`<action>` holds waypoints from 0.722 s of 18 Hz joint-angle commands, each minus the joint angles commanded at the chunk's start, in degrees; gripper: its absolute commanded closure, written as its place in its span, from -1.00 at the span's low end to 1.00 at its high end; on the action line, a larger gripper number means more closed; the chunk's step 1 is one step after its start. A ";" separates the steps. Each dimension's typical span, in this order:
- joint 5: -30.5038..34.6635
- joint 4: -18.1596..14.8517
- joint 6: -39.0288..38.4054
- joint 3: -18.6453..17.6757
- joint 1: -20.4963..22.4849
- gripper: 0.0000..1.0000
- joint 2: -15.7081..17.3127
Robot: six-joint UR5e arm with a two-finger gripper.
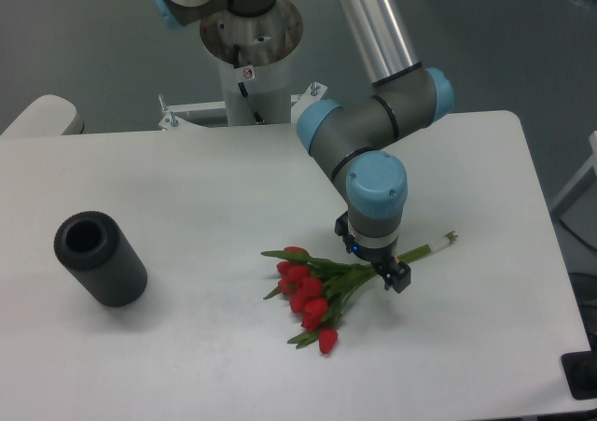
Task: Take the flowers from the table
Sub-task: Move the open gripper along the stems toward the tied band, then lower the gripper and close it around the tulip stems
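Red tulip bunch [317, 290]: lying on the white tabletop [187, 188], right of centre, not lifted. Gripper [392, 275]: down at the stems; fingers open. Grasp and lift outstanding.

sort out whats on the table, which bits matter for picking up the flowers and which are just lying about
Part of the job:
- flowers, lying on the table
- gripper, low over the stems; it is open

Just lying about:
- dark grey cylinder, standing upright at the left, well apart from the flowers
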 joint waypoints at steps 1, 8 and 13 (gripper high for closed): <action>-0.09 0.00 -0.44 0.00 -0.17 -1.00 0.09; -1.32 3.42 -0.97 -0.53 -1.93 -1.00 -2.10; -1.41 4.74 -0.88 -0.35 -2.02 -0.82 -2.72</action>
